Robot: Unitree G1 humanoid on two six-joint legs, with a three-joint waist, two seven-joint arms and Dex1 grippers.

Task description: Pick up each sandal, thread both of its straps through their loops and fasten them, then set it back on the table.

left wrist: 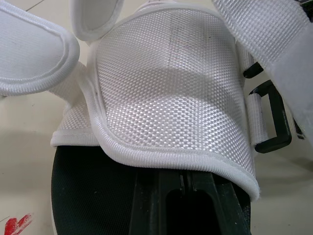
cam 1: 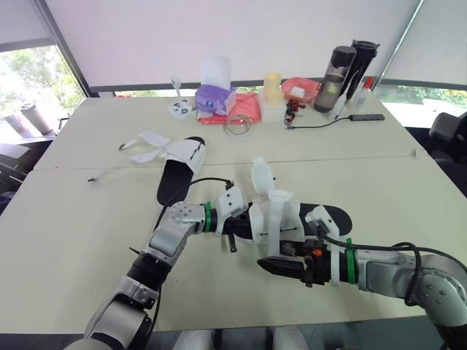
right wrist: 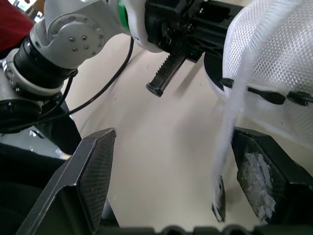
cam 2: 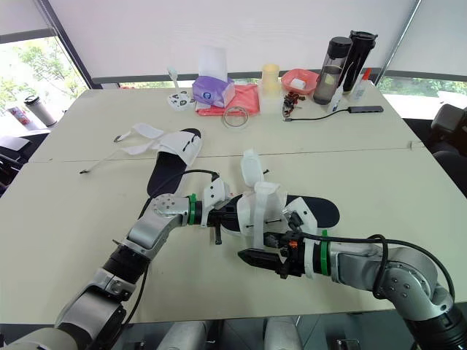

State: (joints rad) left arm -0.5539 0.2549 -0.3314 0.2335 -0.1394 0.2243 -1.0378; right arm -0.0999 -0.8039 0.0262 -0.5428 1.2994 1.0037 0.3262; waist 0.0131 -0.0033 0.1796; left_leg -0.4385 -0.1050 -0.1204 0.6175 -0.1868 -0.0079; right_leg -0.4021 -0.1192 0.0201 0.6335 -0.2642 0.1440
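Sandal (cam 1: 276, 213), white over black, straps undone, sits at the near middle of the table (cam 1: 73, 226) between both arms; a second sandal (cam 1: 181, 162) lies well apart, farther back and to the left.

Head views: the left arm (cam 1: 171, 237) extends forward with bent elbow, the left gripper (cam 1: 244, 227) at the sandal's left end; the right arm (cam 1: 394, 270) lies low across from the right, the right gripper (cam 1: 271, 264) just in front of the sandal, under a hanging strap (cam 1: 276, 235).

Left wrist view: here we see the fingers (left wrist: 161, 205) drawn together, tips tucked beneath the hem of the mesh upper (left wrist: 171, 88); whether they pinch it we cannot tell; black loops (left wrist: 268, 117) sit at the upper's right side.

Right wrist view: here we see the fingers (right wrist: 88, 166) spread wide, holding nothing; the strap dangles between them, close to one pad.
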